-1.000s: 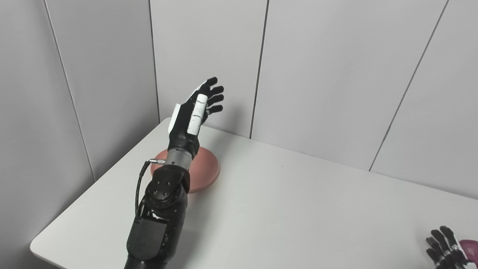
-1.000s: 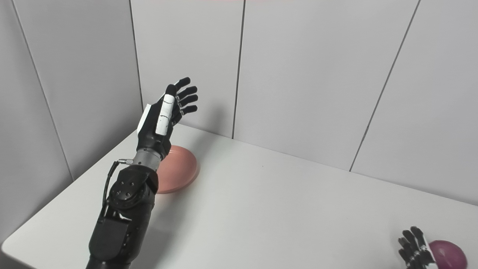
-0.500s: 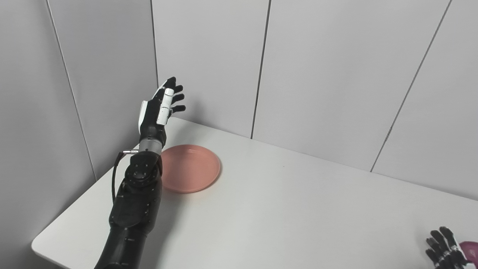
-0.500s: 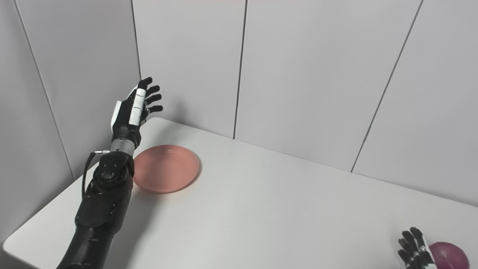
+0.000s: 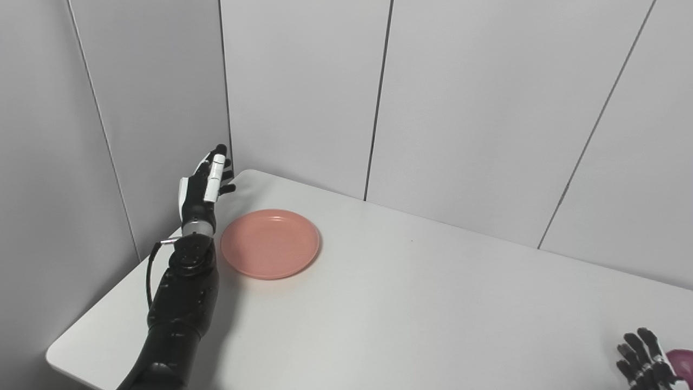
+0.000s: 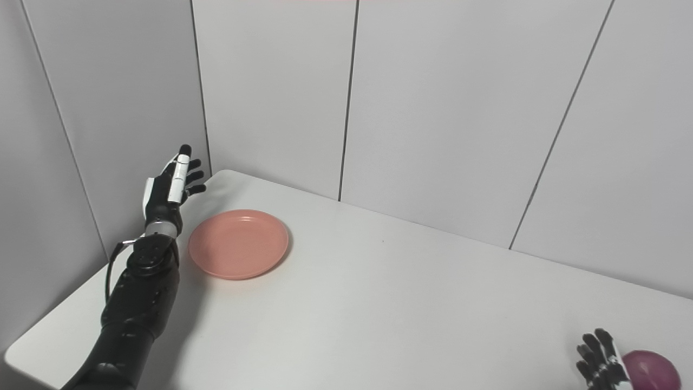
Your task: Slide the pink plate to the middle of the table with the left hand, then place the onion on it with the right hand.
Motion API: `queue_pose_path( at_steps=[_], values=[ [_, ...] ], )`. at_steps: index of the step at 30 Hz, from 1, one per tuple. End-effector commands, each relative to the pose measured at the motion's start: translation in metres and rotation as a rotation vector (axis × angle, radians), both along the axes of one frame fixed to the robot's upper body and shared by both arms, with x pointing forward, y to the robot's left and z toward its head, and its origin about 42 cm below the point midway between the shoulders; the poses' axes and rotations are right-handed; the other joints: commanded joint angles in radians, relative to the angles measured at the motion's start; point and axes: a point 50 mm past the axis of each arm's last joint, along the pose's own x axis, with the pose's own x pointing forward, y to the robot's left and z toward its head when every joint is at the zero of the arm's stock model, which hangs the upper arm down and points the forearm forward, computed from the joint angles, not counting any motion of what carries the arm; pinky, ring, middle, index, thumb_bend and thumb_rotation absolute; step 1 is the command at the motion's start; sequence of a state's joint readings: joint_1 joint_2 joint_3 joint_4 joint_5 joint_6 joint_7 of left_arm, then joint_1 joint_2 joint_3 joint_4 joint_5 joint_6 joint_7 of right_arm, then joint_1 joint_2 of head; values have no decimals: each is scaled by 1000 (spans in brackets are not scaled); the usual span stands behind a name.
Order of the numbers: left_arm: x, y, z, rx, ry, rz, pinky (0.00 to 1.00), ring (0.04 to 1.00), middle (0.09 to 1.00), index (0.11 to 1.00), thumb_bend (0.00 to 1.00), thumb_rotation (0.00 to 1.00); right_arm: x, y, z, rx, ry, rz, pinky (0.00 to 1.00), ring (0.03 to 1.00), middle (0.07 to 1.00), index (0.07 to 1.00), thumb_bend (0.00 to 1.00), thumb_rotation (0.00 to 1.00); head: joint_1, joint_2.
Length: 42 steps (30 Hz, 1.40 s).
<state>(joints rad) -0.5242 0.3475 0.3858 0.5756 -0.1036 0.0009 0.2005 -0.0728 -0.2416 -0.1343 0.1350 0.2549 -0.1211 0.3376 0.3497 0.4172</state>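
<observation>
Pink plate [image 5: 269,244] sits flat on the white table [image 5: 411,309], far over near the corner by the grey walls [image 5: 303,92]. It is not in the middle yet, so the first job is not done, as far as the pictures show.

The left hand [image 5: 204,184] is up in the air, just to the left of the plate and a bit behind it. Its fingers [image 6: 190,176] are spread apart and stretched out, and they hold nothing. The plate lies to the right of those fingers and lower down, close by but not touching them. I think the hand is getting ready to come down beside the plate and push it.

The right hand [image 6: 601,360] is way off at the other end of the table, at the bottom edge of the picture. Its fingers are spread and they hold nothing. The onion [image 6: 649,369] is purple and round. It sits just to the right of those fingers, very close, but I cannot tell if they touch.

Both jobs are left: slide the plate over, then set the onion on it.
</observation>
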Motion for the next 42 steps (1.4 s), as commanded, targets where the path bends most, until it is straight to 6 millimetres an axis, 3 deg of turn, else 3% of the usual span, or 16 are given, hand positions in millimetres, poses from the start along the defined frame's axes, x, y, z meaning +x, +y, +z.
queue_pose_path(
  at_steps=[1,12,19,31,38,42],
  values=[
    [17,9,39,46,-112,12,752,805,841,885,778,940,-17,14,-32,69,87,-1,1000,976,966,996,983,1000,2,3],
    [11,28,6,57,-42,62,793,792,832,891,714,943,-19,12,-31,68,90,-6,1000,968,957,980,983,1000,2,13],
    [7,30,-12,-34,5,63,812,836,849,891,772,930,-19,12,-30,57,85,-3,1000,962,952,981,975,1000,-2,20],
    [4,11,-38,-125,15,-24,770,818,850,893,827,883,-21,12,-28,58,82,-7,997,962,950,976,971,1000,-7,29],
    [11,-7,-42,-137,27,-84,772,839,875,975,744,908,-23,13,-26,54,81,-3,1000,968,957,984,953,1000,-13,34],
    [13,-20,-42,-141,26,-111,752,822,866,923,793,892,-24,14,-25,51,85,-7,1000,968,956,983,947,1000,-17,38]
  ],
)
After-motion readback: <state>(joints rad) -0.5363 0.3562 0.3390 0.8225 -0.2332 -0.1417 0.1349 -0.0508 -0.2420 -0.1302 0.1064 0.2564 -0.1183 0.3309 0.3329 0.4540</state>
